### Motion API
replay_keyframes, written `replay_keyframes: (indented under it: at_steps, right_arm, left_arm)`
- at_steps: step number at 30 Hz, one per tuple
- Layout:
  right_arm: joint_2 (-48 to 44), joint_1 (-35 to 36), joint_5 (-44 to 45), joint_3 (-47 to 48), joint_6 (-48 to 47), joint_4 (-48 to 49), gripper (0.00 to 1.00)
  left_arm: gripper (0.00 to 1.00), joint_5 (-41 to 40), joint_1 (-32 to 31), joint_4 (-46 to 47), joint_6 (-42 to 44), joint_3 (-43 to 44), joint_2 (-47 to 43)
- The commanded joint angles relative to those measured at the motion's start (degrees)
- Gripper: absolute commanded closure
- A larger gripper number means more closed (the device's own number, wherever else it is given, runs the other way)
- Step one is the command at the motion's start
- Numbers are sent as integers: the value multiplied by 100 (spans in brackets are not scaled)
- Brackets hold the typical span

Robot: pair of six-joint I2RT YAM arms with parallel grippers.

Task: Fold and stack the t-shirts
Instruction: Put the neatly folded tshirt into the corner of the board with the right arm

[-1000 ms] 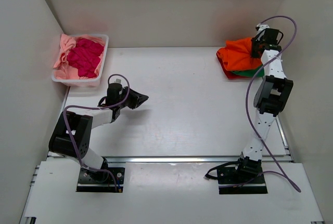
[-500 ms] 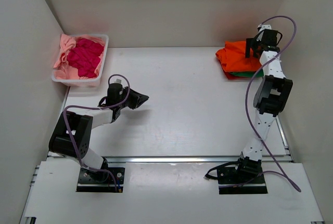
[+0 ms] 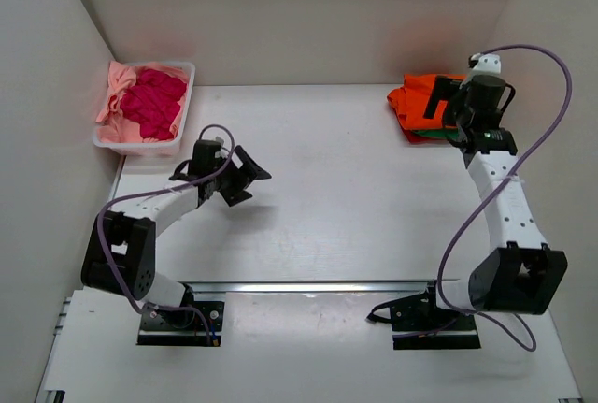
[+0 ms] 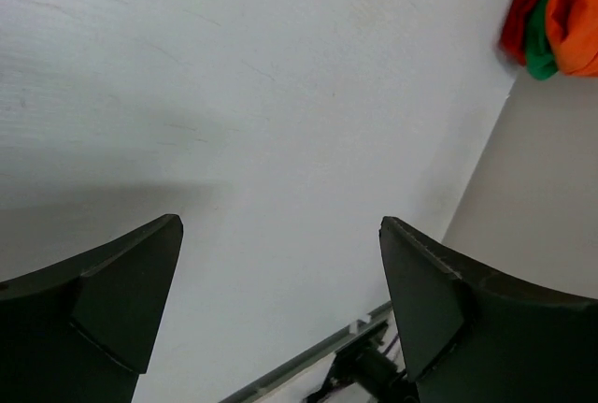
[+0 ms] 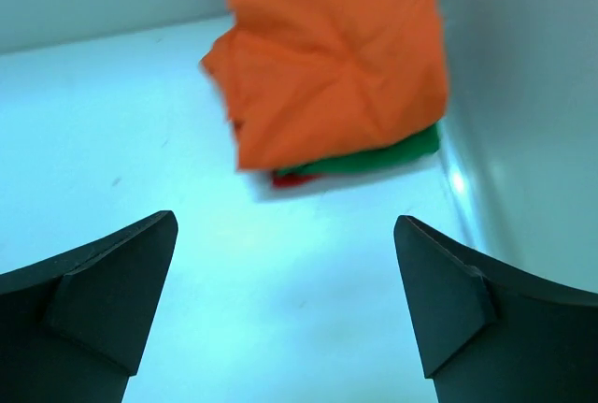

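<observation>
A folded bright orange t-shirt [image 3: 413, 102] [image 5: 336, 57] tops a stack at the table's far right. A green t-shirt [image 5: 392, 155] and a red t-shirt [image 5: 294, 179] peek out beneath it. My right gripper [image 3: 447, 109] [image 5: 285, 219] hangs open by the stack's near side, holding nothing. The stack lies beyond its fingertips. My left gripper [image 3: 245, 176] [image 4: 280, 223] is open over bare table at the left. It faces the distant stack, whose orange t-shirt [image 4: 575, 10] shows in the left wrist view's top right corner. A magenta t-shirt [image 3: 154, 104] and a light pink t-shirt [image 3: 114, 94] lie crumpled.
A white plastic basket [image 3: 140, 148] at the far left holds the crumpled shirts, the pink one spilling over its left rim. White walls enclose the table on the left, back and right. A metal rail [image 3: 308, 286] runs along the near edge.
Both grippers have opened. The right arm has let go of the orange shirt and drawn back from the stack. The left gripper has shifted slightly.
</observation>
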Motion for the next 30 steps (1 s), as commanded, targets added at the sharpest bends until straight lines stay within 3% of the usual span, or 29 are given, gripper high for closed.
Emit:
replay_keyframes:
  at_steps: [1,4,7,11,20,30]
  right_arm:
    - [-368,498,138,-583,773,-583,1]
    - [-492,1087,139,-530,1001,-1699,1]
    - [-790,1000,-362,-783,1274,-2368,1]
    - [-941,992,-720,-1022,1423,-2711,1]
    - [-255,1457,-1294,-601,1924,-2607,1]
    - [-176,1746,-1875,-749,2365,-1956,0]
  left_arm:
    - [1,146,-362,-2021,1369,824,-363]
    - [1,-459,-1004,-2869,2082,1211,-582]
    - [1,-811,-814,-2888,2170,1308,-925]
    - [1,-1882,-1154,-2994,2398,1685,-1251]
    - [1,-1620,-1480,-2405,3470,1862,-1259]
    - [1,-1270,-1604,-1658,3463,1327,-1735]
